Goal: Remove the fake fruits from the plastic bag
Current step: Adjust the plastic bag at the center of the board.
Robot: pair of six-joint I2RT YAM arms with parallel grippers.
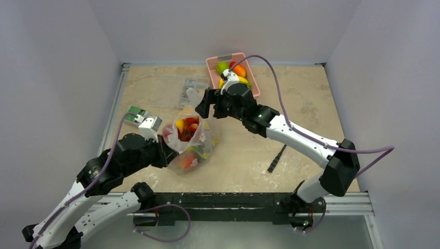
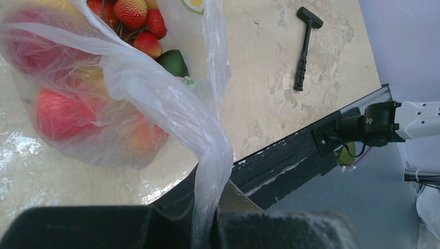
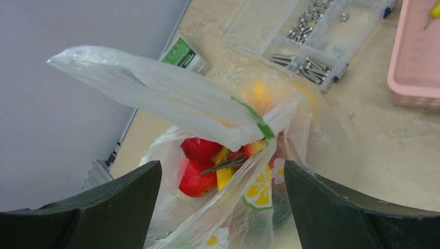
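Left claw (image 2: pixel 205 228) clamps plastic bag (image 2: pixel 155 98) | right claw (image 3: pixel 221 176) wide, empty | screws (image 3: pixel 306 67) seen from right wrist and top

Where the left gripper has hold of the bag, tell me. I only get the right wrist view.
Observer: The left gripper is shut on a twisted strip of the plastic bag, at the bag's near-left side.
Operator: Report what lies on the table to the right of the bag.
Observer: A black tool, lying well apart from the bag.
Operator: Now give me the basket's contents.
Observer: The pink basket holds green, orange and yellow fruits.
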